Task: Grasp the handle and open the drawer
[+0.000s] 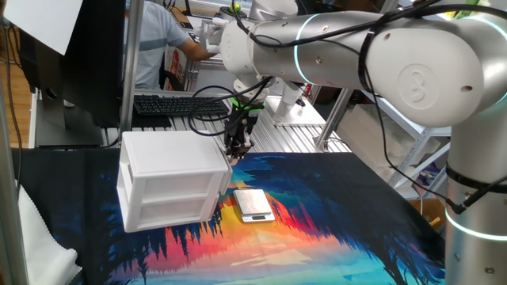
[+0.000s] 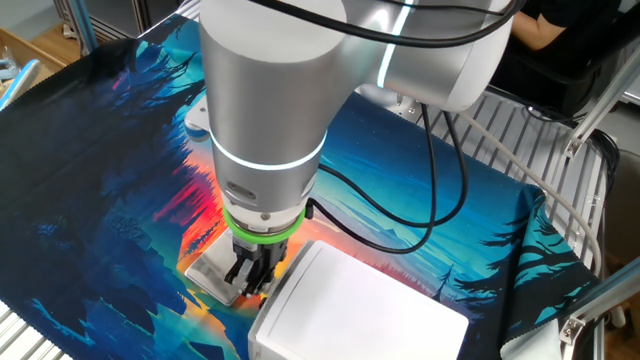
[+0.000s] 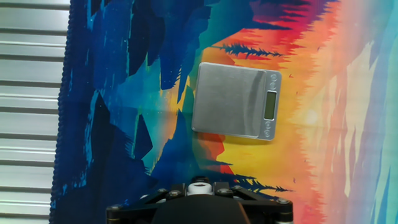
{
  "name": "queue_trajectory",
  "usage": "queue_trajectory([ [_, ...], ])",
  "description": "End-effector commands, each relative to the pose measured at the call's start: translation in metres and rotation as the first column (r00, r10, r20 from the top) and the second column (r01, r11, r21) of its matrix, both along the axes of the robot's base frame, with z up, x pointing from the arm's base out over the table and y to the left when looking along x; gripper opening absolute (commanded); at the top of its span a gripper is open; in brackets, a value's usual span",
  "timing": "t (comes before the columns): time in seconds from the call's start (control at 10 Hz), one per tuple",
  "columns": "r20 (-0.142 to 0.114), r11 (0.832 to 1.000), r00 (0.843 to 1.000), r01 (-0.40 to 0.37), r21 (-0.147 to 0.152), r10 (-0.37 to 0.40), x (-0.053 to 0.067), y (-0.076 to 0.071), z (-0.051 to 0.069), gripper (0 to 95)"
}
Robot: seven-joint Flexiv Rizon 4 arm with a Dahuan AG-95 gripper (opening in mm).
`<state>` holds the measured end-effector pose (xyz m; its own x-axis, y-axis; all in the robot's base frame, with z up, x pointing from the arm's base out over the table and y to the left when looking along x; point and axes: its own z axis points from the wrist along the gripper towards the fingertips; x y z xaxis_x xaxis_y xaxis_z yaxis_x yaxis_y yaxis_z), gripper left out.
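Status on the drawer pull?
Gripper shut on handle, pointing down. Drawer not yet pulled out. Scale flat on mat in front, below upper tier, likely clear.

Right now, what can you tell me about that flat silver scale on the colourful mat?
The scale is a thin, flat square that looks like brushed metal, with a small display and round buttons along one edge. It lies flat on the bright mat, in front of the white cabinet and apart from it. Nothing rests on it, and the gripper isn't touching it.
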<state>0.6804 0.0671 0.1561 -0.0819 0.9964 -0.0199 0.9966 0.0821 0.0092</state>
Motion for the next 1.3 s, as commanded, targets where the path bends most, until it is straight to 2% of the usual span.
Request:
queue_trajectory([
  [0.1, -0.001, 1.000, 1.000, -0.003, -0.003, 0.003, 0.0003, -0.0019, 0.0001, 0.0],
  [1.3, 0.002, 1.000, 1.000, -0.030, -0.003, 0.030, 0.0009, -0.0115, 0.0008, 0.0],
])
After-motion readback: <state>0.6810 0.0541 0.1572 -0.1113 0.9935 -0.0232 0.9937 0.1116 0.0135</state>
